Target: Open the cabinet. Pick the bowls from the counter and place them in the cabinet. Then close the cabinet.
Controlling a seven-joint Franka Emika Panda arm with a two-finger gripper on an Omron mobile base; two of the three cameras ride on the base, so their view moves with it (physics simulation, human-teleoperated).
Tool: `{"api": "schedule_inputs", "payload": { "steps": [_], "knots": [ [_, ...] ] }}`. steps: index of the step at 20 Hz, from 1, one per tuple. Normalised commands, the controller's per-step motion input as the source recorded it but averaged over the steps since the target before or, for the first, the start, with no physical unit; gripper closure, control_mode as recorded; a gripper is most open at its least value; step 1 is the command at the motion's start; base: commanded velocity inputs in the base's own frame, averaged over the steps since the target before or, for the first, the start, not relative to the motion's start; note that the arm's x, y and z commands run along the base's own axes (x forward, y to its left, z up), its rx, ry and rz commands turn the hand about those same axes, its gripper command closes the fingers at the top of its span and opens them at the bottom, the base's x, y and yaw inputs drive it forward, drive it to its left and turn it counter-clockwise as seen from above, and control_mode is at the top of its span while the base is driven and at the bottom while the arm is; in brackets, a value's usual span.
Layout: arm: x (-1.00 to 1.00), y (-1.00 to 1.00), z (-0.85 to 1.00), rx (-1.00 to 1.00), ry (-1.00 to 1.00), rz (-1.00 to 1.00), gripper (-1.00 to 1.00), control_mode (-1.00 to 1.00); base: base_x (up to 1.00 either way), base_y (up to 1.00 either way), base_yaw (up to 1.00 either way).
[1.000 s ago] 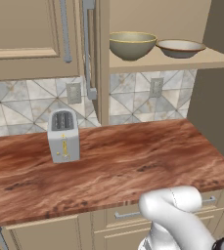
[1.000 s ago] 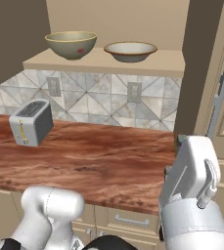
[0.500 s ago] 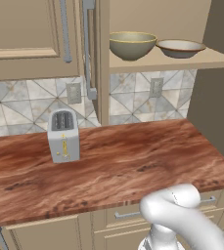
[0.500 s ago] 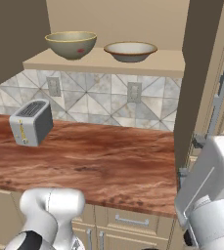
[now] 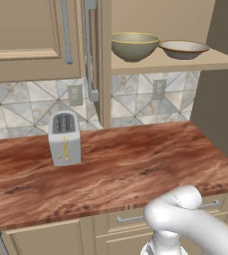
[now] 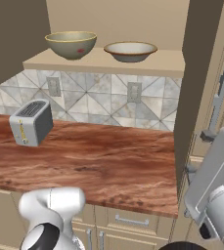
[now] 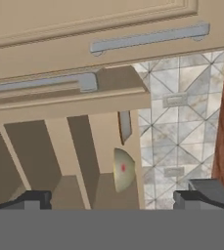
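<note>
Left base view: two bowls [image 5: 134, 46], deep olive-grey and shallow grey-white with a brown rim, on cabinet shelf [image 5: 185, 61].

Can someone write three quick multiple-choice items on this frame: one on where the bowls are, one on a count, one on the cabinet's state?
1. Where are the two bowls?
A. On the counter
B. On the cabinet shelf
C. Beside the toaster

2. How many wall outlets show on the tiled backsplash?
A. One
B. Two
C. Four

3. What state is the cabinet in?
A. Doors open
B. Both doors shut
C. Doors removed

Answers:
1 B: the deep bowl and the shallow bowl sit side by side on the shelf, while the counter carries the toaster.
2 B: one outlet left of the open door, one outlet right of it.
3 A: the shelf is exposed, a door swung out edge-on.
</note>
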Motion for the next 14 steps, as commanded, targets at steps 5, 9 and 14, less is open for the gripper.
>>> {"api": "schedule_inputs", "payload": {
  "steps": [5, 9, 14],
  "knots": [
    [0.2, -0.1, -0.03, 0.0, 0.0, 0.07, -1.0, -1.0, 0.0, 0.0, 0.0],
    [0.19, -0.04, -0.21, 0.0, 0.0, 0.08, -1.0, -1.0, 0.0, 0.0, 0.0],
    [0.32, -0.11, -0.13, 0.0, 0.0, 0.08, -1.0, -1.0, 0.0, 0.0, 0.0]
  ]
}}
